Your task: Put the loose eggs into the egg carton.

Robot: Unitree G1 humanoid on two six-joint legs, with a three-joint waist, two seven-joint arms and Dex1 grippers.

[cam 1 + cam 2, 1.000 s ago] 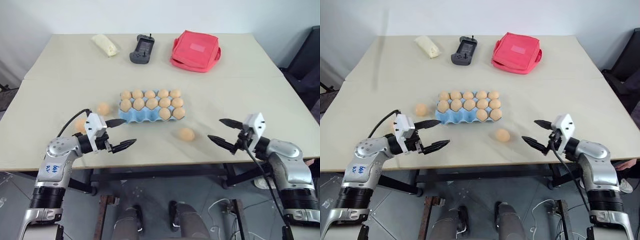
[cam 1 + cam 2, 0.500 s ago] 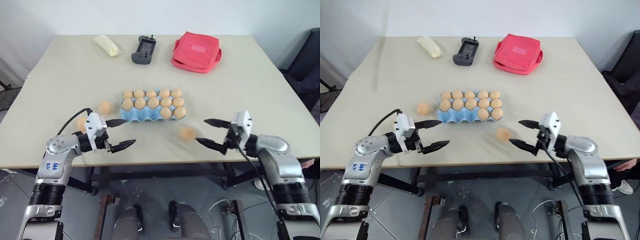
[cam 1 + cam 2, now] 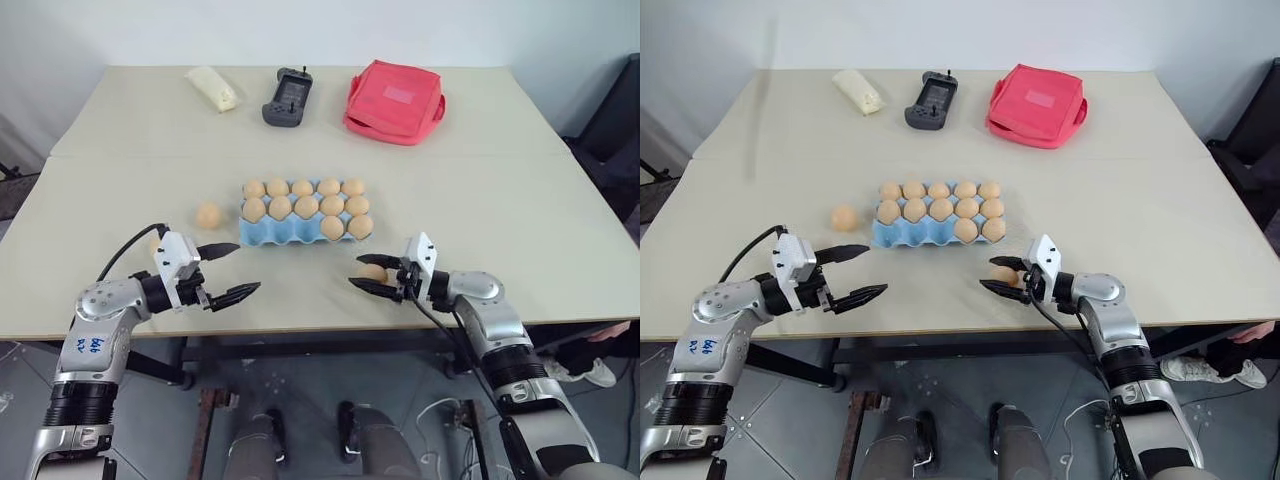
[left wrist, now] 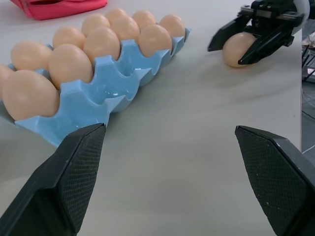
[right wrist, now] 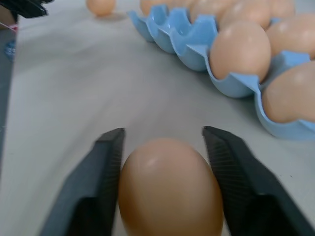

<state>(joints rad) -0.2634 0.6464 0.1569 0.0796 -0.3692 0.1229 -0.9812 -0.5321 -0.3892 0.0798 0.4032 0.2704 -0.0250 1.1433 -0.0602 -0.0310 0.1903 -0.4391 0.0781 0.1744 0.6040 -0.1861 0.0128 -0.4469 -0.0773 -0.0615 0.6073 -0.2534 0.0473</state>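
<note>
On the near side of the table (image 3: 520, 210), the right gripper (image 3: 377, 276) has its two fingers around a loose egg (image 5: 170, 189), one on each side, pinching it so it can be lifted; the blue egg carton (image 3: 300, 228) sits just beyond, in the middle, with ten eggs in its far cups and two in the near row, which still has room for more; another loose egg (image 3: 208, 215) waits to its left; the left gripper (image 3: 222, 271) hangs spread wide and empty, likely ready for that one.
</note>
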